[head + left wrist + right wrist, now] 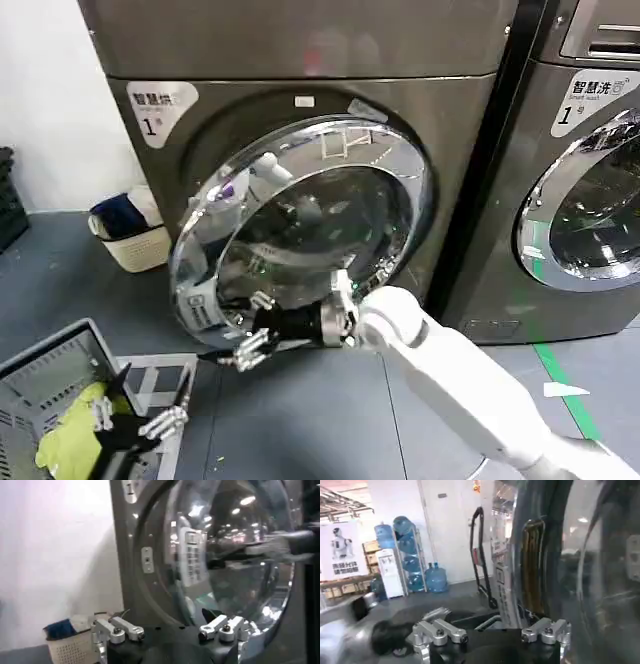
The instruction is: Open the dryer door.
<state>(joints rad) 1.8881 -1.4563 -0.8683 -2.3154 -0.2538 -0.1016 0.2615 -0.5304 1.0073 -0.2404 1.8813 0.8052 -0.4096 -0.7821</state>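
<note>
The dryer door [300, 230], a wide chrome ring around dark domed glass, stands partly swung out from the grey dryer [300, 60], its free edge turned toward the front left. My right gripper [255, 328] is open at the door's lower rim, one finger above and one below the edge. In the right wrist view the right gripper [494, 638] has its fingers spread, with the dryer door [580, 570] close beside it. My left gripper [135, 420] hangs open low at the left, above a basket. The left wrist view has the left gripper [171, 635] facing the dryer door [230, 555] from a distance.
A second machine [580, 60] with a matching chrome door [590, 210] stands at the right. A grey laundry basket [40, 375] holding a yellow-green cloth [70, 435] sits at the lower left. A small beige basket [130, 245] stands by the wall. Green tape [560, 390] marks the floor.
</note>
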